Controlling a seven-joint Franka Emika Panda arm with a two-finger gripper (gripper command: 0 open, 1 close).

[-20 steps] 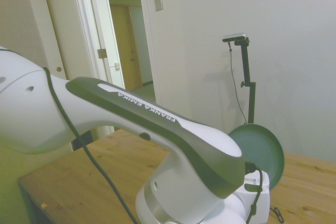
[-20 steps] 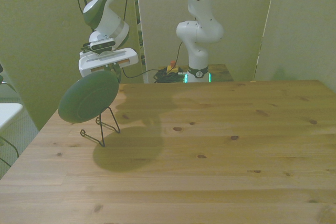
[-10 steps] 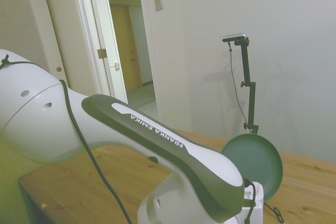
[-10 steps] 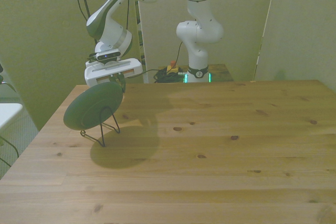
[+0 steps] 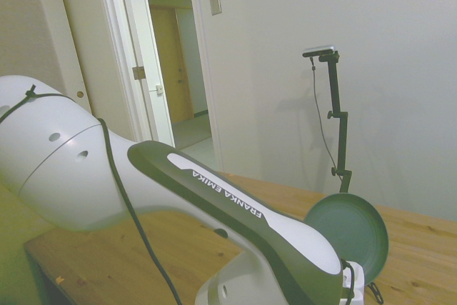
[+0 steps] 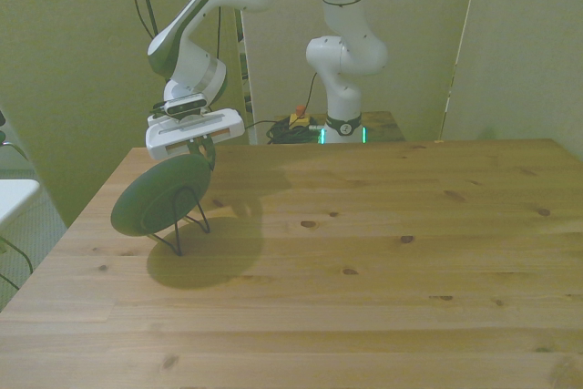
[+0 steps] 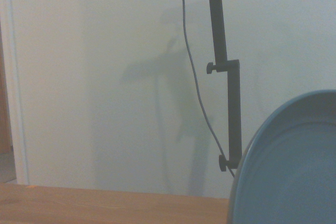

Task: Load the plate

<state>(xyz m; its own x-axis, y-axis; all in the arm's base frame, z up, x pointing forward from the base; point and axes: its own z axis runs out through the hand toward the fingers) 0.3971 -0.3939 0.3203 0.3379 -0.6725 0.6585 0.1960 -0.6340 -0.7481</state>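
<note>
The teal-green plate [image 6: 162, 196] stands nearly on edge, tilted, at the front view's left side of the table. Its lower part sits among the loops of the thin black wire rack [image 6: 189, 222]. My gripper [image 6: 204, 148] is shut on the plate's upper rim, right above the rack. From the side, the plate [image 5: 348, 230] shows beyond my forearm, which hides the fingers; a bit of rack wire [image 5: 375, 292] peeks out below it. Close up in the wrist view, the plate [image 7: 289, 166] fills one corner.
The wooden table [image 6: 364, 252] stretches wide toward the front view's right. Its edge [image 6: 82, 216] runs close to the rack on the front view's left. A wall [image 5: 285, 69] stands behind the plate in the side view, with an open doorway [image 5: 175, 62] farther off.
The arm has come down and carried the plate lower, from above the rack into its wire loops. The plate's shadow on the table has shrunk toward the rack.
</note>
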